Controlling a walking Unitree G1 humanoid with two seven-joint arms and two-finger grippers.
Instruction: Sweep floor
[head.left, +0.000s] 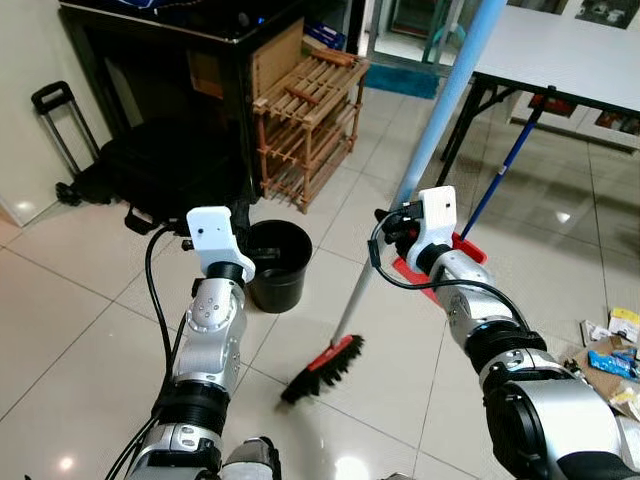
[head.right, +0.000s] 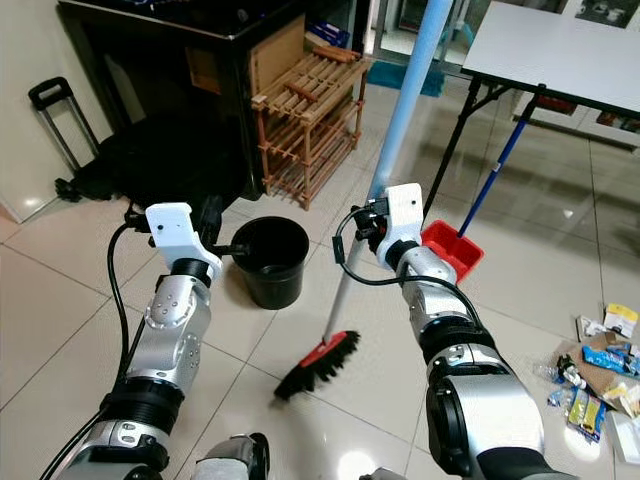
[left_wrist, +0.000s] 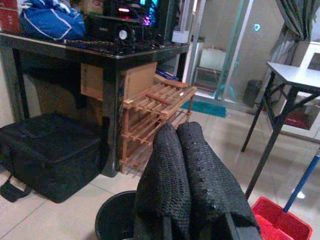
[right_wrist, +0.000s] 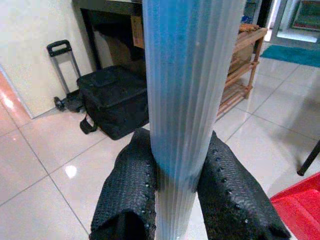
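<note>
On the tiled floor (head.left: 90, 330), the broom (head.left: 322, 366) is gripped by the right hand (right_wrist: 192, 187); left hand (left_wrist: 187, 185) clenched, empty; no legible writing.

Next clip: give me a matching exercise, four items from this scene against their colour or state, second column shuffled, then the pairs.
Column one:
1. broom
2. bucket
3. dustpan
4. left gripper

Column two:
A. red, on the floor by the folding table
B. shut on nothing
C. black, on the tiles near the wooden rack
D. pale blue handle held between the right gripper fingers

Pairs: 1-D, 2-C, 3-A, 4-B
</note>
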